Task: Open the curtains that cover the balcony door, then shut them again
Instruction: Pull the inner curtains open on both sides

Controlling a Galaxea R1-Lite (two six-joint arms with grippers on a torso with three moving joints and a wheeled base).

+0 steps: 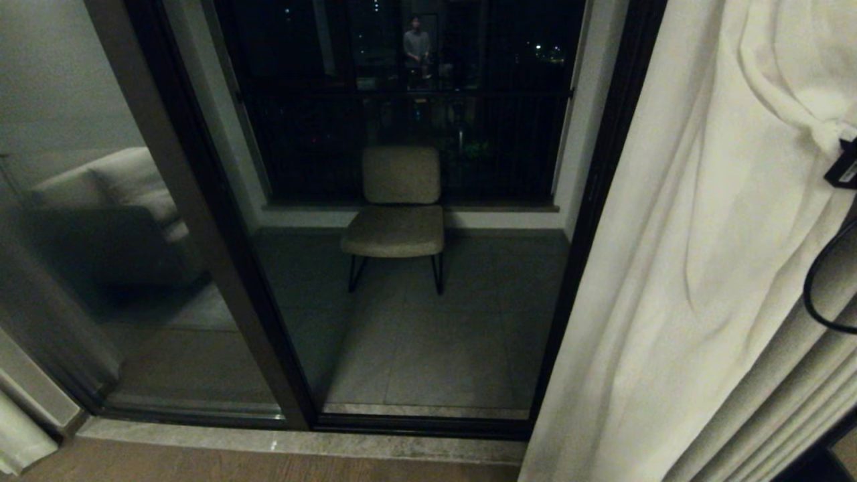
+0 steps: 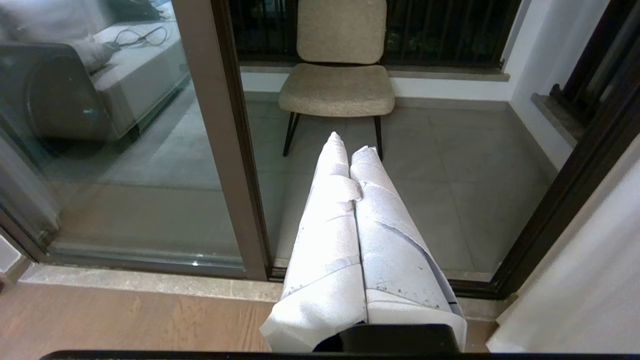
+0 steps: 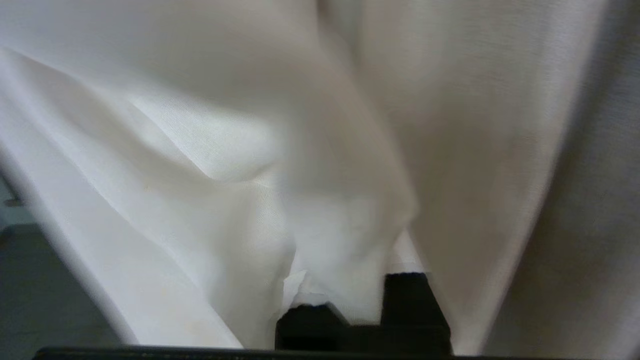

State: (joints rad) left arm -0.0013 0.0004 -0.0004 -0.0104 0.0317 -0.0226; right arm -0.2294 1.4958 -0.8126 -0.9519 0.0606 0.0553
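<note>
The right gripper (image 1: 830, 137), at the far right edge of the head view, is clamped on a bunch of cream-white curtain fabric; the cloth puckers into a knot where it is pinched, and folds fan away from that spot. In the right wrist view the same gripper (image 3: 350, 300) shows only as dark finger bases with fabric drawn in between them and draped over everything ahead. A black cable (image 1: 820, 288) loops just below it in the head view.

The right curtain (image 1: 683, 268) hangs to the right of the balcony door (image 1: 589, 221), gathered clear of the glass, its pleats running down to the floor. A small piece of the other curtain (image 1: 20, 438) shows at the lower left, left of the door.

The left gripper (image 2: 356, 150) hangs in front of the door, its two white-wrapped fingers (image 2: 332, 210) pressed together and holding nothing (it touches neither curtain).

The door's dark frame stands uncovered, with a pale stone threshold (image 1: 301, 442) at its foot and wood flooring (image 1: 201, 465) on the near side. Through the glass, a beige chair (image 1: 398, 214) on thin black legs sits on the tiled balcony. A person (image 1: 416, 43) is reflected high in the glass, and a sofa (image 1: 120, 201) is reflected in the left pane.
</note>
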